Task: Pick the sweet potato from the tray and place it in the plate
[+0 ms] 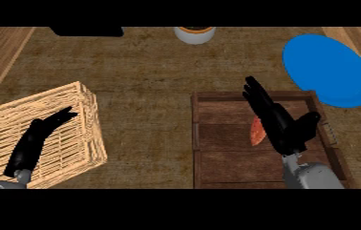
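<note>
An orange sweet potato [257,131] lies on the dark wooden tray [226,148] at the lower right. My right hand [278,119] hovers over the tray with its fingers straight and the thumb spread, covering the sweet potato's right side. The blue plate [324,69] sits at the right edge, just beyond the tray's far right corner. My left hand [38,138] rests open at the lower left, over a wicker crate.
A light wicker crate [70,114] stands at the left. A white cup with an orange rim [195,34] is at the far edge, and a black object [86,31] sits at the far left.
</note>
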Controlling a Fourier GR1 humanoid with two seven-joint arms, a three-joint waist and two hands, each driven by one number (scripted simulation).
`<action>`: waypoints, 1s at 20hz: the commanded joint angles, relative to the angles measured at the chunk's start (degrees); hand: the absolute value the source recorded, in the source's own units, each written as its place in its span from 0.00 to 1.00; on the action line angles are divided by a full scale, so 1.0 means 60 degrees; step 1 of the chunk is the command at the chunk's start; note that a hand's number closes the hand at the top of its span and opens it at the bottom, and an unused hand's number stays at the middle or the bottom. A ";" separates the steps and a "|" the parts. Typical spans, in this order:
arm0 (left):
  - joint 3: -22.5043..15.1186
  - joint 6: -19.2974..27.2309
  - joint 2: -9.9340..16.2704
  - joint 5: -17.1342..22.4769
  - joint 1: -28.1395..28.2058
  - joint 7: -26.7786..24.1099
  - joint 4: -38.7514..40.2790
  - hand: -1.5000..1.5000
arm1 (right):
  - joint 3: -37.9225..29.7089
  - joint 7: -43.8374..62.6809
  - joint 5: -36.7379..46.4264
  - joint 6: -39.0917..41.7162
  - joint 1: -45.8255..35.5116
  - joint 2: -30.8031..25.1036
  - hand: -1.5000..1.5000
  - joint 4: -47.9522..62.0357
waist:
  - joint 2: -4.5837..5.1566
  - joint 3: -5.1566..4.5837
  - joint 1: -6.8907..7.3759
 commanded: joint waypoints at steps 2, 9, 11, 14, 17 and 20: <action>-0.0081 0.0047 -0.1123 0.0544 0.0179 0.0040 -0.0097 0.50 | -0.1496 0.0036 0.0081 -0.0509 -0.0488 -0.0862 1.00 -0.0441 | -0.0084 0.0181 -0.0132; 0.0268 -0.0587 -0.1802 0.2098 0.0729 0.0280 -0.1213 0.50 | -0.4240 -0.0411 0.2267 -0.3131 0.0073 -0.3207 1.00 0.1053 | -0.0066 0.0130 -0.0742; 0.0036 -0.0593 -0.2109 0.2069 0.0861 0.0193 -0.1359 0.50 | -0.4655 -0.1285 0.2218 -0.4048 0.0287 -0.2427 0.00 0.1081 | -0.0065 0.0193 -0.0563; -0.0078 -0.0476 -0.2322 0.2117 0.0628 0.0709 -0.1679 0.50 | -0.4917 -0.2505 0.1760 -0.4064 0.0980 -0.1731 0.00 0.0567 | -0.0090 0.0213 -0.0455; -0.0187 -0.0440 -0.2723 0.1879 0.0799 0.0214 -0.1190 0.50 | -0.4701 -0.2492 0.1840 -0.3896 0.1654 -0.1646 0.00 -0.0297 | -0.0093 0.0184 -0.0353; -0.0573 0.0004 -0.2913 0.1532 0.0814 0.0895 -0.2128 0.50 | -0.4339 -0.1935 0.2382 -0.3691 0.2126 -0.2085 0.00 -0.0602 | -0.0106 0.0187 -0.0230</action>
